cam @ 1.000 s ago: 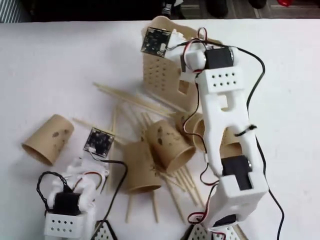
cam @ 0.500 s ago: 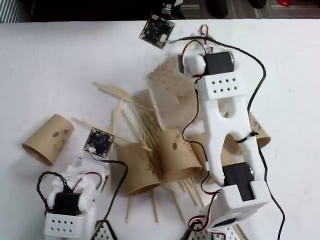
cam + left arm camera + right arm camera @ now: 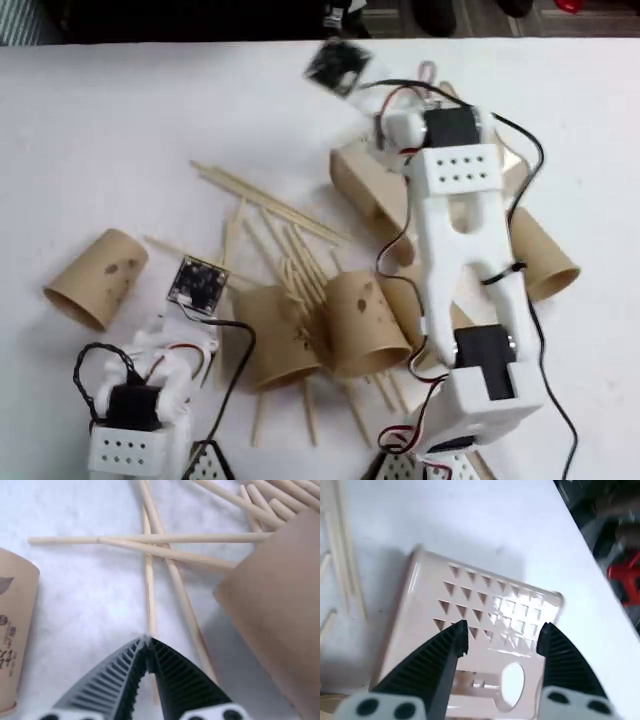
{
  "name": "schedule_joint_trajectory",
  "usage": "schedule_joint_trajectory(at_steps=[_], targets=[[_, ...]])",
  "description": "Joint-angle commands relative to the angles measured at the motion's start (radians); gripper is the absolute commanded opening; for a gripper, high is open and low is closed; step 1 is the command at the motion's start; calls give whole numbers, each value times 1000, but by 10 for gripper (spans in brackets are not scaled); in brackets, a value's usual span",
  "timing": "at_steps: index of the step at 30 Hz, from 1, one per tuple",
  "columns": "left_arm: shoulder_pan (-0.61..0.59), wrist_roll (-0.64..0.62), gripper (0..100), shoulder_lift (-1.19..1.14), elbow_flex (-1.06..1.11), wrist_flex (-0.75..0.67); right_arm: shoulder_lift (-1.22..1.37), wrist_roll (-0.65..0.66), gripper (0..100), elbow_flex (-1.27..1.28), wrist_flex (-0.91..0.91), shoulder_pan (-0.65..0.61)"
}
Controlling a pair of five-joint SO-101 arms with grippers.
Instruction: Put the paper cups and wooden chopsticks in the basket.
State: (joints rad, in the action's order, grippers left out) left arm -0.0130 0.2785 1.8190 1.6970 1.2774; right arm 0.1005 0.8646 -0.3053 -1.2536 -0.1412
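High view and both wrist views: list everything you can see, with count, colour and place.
paper cups: at least four, brown, lying on their sides; one alone at the table's left, two among the chopsticks, one right of the stretched-out arm.
wooden chopsticks: many, pale, scattered and crossing mid-table.
basket: one, beige, perforated, seems tipped on its side, under the right gripper.
table: one, white.
left gripper: dark fingers shut, empty, above chopsticks.
right gripper: dark fingers open, empty, above the basket.
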Motion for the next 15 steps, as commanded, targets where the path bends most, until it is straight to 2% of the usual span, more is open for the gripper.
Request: schedule_joint_trajectory(at_steps=[1, 7, 15], targets=[[-5, 8, 27, 4, -5, 5, -61, -107, 233, -14, 18, 105], [-5, 8, 27, 4, -5, 5, -50, -264, 234, -12, 22, 251], [-5, 8, 27, 4, -5, 5, 113, -310, 235, -43, 44, 360]])
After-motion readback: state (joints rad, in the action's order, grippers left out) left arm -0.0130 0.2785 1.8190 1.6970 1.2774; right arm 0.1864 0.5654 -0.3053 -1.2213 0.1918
